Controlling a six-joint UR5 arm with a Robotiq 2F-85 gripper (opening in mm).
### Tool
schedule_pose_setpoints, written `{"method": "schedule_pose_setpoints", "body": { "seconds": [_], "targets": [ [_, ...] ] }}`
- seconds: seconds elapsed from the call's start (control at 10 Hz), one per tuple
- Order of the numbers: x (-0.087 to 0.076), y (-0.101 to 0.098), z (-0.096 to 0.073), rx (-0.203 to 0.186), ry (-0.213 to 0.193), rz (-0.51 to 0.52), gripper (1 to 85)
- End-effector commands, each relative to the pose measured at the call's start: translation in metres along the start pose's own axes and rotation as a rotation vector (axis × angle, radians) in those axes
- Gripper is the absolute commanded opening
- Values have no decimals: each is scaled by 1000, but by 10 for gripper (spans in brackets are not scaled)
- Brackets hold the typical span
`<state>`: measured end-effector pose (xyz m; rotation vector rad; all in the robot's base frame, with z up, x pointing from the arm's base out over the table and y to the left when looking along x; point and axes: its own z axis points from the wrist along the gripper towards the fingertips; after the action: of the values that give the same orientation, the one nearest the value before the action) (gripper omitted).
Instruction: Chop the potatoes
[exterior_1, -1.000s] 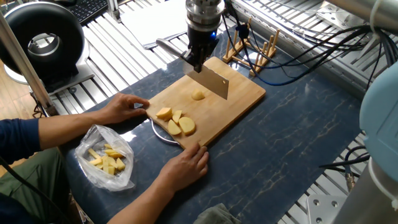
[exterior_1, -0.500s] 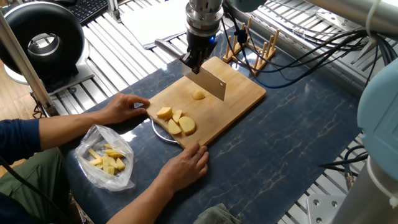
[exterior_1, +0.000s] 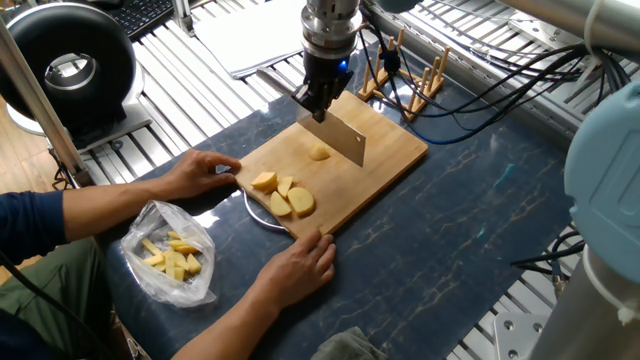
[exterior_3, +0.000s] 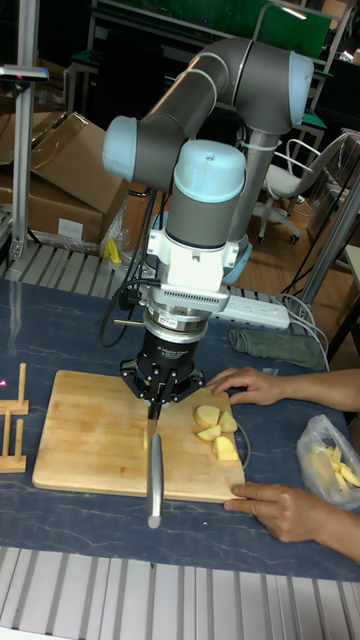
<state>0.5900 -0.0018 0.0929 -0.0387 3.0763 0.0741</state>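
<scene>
A wooden cutting board (exterior_1: 392, 150) lies on the dark table. One small pale yellow potato (exterior_1: 319, 152) piece sits alone mid-board. Several larger potato chunks (exterior_1: 283, 196) cluster near the board's front-left end, and they show again as potato chunks (exterior_3: 216, 430) in the tall fixed view. My gripper (exterior_1: 318, 105) hangs over the board's back edge, shut on a cleaver (exterior_1: 341, 136). Its blade hovers just behind the lone piece, above the board. In the tall fixed view the gripper (exterior_3: 155, 404) points down and the cleaver's grey handle (exterior_3: 154, 488) sticks out toward the camera.
A person's left hand (exterior_1: 200, 172) and right hand (exterior_1: 300, 265) hold the board's near end. A clear plastic bag (exterior_1: 175, 255) of yellow sticks lies at the front left. A metal loop handle sticks out from the board's end. A wooden rack (exterior_1: 410, 80) stands behind.
The gripper and cleaver have lowered and shifted very slightly toward the back. The potatoes and the person's hands have stayed put.
</scene>
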Motion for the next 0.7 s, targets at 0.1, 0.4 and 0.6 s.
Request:
{"method": "schedule_pose_setpoints", "body": {
  "seconds": [0.1,0.4,0.6],
  "targets": [
    [1,3,-2,-26,11,35,10],
    [-4,8,-3,-36,-3,-20,10],
    [-7,15,-2,-59,-15,-30,10]
  ]
}}
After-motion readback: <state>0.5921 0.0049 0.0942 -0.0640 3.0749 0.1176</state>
